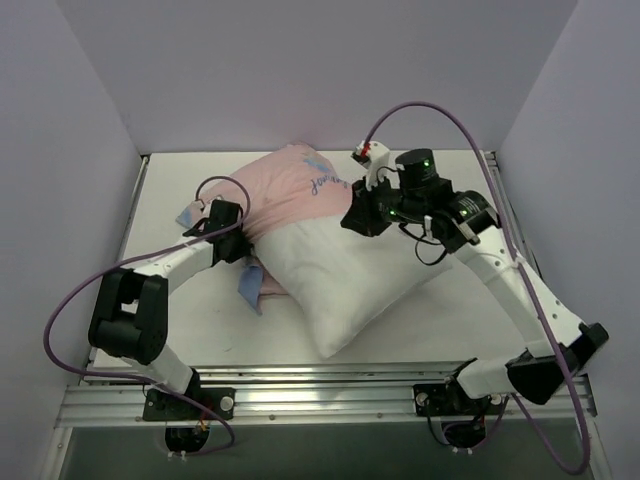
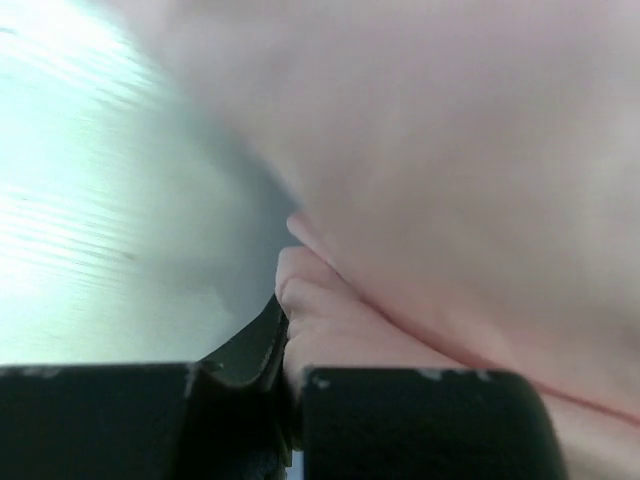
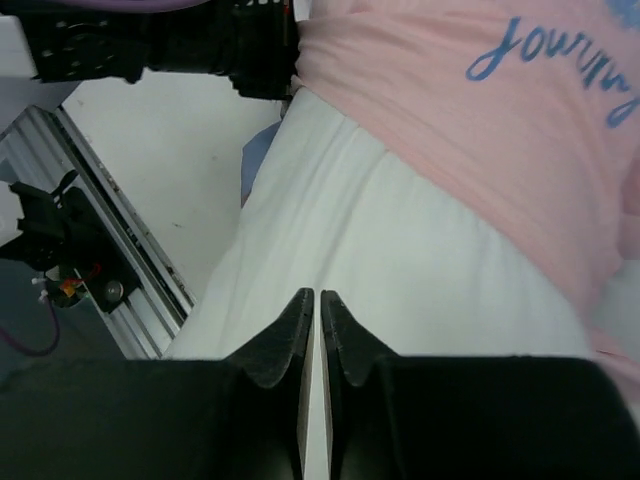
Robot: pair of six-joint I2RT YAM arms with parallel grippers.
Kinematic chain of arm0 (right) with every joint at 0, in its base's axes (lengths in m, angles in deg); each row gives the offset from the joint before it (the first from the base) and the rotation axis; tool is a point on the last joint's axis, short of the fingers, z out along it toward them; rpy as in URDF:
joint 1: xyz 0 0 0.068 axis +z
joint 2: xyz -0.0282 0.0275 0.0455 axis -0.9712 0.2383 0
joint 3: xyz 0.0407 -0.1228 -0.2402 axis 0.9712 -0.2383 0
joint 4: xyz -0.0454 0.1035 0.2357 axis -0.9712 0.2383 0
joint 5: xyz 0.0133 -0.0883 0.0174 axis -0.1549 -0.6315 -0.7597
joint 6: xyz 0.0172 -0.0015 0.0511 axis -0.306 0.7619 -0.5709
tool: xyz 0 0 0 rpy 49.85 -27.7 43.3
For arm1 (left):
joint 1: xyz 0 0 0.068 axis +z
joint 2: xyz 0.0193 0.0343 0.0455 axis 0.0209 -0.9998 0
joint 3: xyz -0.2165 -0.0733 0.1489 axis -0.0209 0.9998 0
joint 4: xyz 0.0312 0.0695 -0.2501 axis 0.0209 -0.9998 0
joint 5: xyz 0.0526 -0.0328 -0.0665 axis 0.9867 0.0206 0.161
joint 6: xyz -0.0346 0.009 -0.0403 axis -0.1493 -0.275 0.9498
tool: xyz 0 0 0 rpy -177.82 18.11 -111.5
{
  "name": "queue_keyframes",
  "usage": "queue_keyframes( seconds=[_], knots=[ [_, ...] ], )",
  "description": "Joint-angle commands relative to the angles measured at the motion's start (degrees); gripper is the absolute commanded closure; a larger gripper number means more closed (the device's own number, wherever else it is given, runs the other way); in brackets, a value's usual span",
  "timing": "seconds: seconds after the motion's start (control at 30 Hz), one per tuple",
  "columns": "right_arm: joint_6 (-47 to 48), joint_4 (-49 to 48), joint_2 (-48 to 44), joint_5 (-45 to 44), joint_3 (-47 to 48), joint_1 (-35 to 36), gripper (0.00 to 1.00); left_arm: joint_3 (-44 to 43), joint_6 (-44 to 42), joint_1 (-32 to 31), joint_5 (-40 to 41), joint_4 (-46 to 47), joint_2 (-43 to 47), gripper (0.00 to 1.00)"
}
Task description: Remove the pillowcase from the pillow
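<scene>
Jaws first: our left gripper is pinched on a pink fold of the pillowcase, and our right gripper is nearly closed in the air above the pillow. It's bunched over the far half. We reckon it's thin, floppy and light, so grab the hem.
</scene>
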Motion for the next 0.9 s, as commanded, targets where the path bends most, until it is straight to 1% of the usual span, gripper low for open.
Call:
queue_keyframes(
  seconds=[0.0,0.03,0.1,0.13,0.17,0.2,0.23,0.3,0.33,0.37,0.4,0.43,0.47,0.5,0.53,0.57,0.6,0.63,0.67,0.7,0.77,0.8,0.87],
  knots=[
    [1.7,2.1,-8.6,6.2,-1.6,-1.6,1.00,-0.8,6.4,7.1,9.3,-0.7,-3.5,0.98],
    [2.4,3.9,-9.2,6.8,-3.4,-1.6,1.00,-0.9,6.6,8.3,8.4,-0.3,-3.9,0.98],
    [2.6,5.4,-9.8,7.3,-5.7,-1.6,1.00,-0.9,6.4,8.8,7.1,1.0,-3.9,0.97],
    [2.4,6.6,-9.8,6.9,-7.6,-1.6,1.00,-1.1,6.0,8.8,4.8,1.3,-3.9,0.96],
    [1.8,6.6,-9.8,4.1,-8.6,-1.6,1.00,-1.3,5.3,8.8,3.2,1.7,-3.9,0.94],
    [0.9,6.1,-9.8,2.8,-9.7,-1.6,1.00,-1.6,3.9,8.7,1.3,1.7,-3.6,0.88],
    [0.3,4.8,-10.0,2.0,-10.7,-1.6,1.00,-1.8,3.1,8.5,-2.7,1.6,-2.8,0.84],
    [-2.5,2.1,-10.0,0.0,-14.4,-1.6,1.00,-1.7,0.3,7.5,-5.5,0.9,-1.5,0.73],
    [-3.7,-1.0,-9.9,-0.6,-15.7,-1.7,0.88,-1.6,-0.8,7.2,-6.4,0.4,0.5,0.62],
    [-5.6,-2.3,-9.5,-0.8,-18.2,-1.7,0.84,-1.6,-2.0,6.2,-7.1,-1.1,1.7,0.57],
    [-6.7,-3.7,-9.1,-0.8,-19.1,-1.8,0.72,-1.7,-4.5,5.9,-7.2,-2.0,3.2,0.53],
    [-7.9,-6.4,-8.4,-0.8,-19.9,-1.8,0.64,-1.8,-5.7,5.6,-7.4,-2.8,5.9,0.43],
    [-9.0,-7.7,-8.2,-0.8,-21.3,-1.9,0.57,-2.0,-7.0,5.4,-7.5,-4.4,7.3,0.39],
    [-11.8,-10.4,-7.8,-1.0,-22.1,-2.1,0.43,-2.5,-9.6,5.2,-7.6,-5.4,8.6,0.34],
    [-13.1,-11.5,-7.2,-1.2,-22.8,-2.2,0.35,-3.2,-10.9,5.1,-7.5,-6.6,10.8,0.30],
    [-14.5,-12.3,-6.7,-1.5,-23.2,-2.3,0.29,-5.1,-12.4,5.1,-7.2,-9.0,11.7,0.22],
    [-16.4,-12.9,-6.3,-1.6,-24.0,-2.4,0.20,-6.3,-15.3,4.8,-6.9,-10.1,12.4,0.18],
    [-17.2,-13.1,-5.1,-2.3,-24.3,-2.5,0.16,-7.5,-16.7,4.6,-6.9,-11.2,13.5,0.15],
    [-17.7,-12.9,-4.6,-2.7,-24.5,-2.6,0.13,-10.2,-18.0,4.3,-6.8,-13.0,14.0,0.09],
    [-18.0,-12.3,-4.1,-3.3,-24.8,-2.6,0.08,-11.5,-20.7,4.0,-7.2,-13.5,14.3,0.07],
    [-19.1,-11.3,-3.6,-5.8,-25.1,-2.8,0.05,-14.4,-23.3,2.0,-7.5,-14.6,14.8,0.04],
    [-19.5,-11.2,-3.7,-6.5,-25.5,-3.0,0.02,-17.3,-26.2,1.0,-7.6,-14.8,14.6,0.03],
    [-21.1,-10.4,-4.0,-10.5,-26.0,-3.6,0.00,-20.5,-29.1,-3.0,-7.4,-15.6,13.1,0.03]
  ],
)
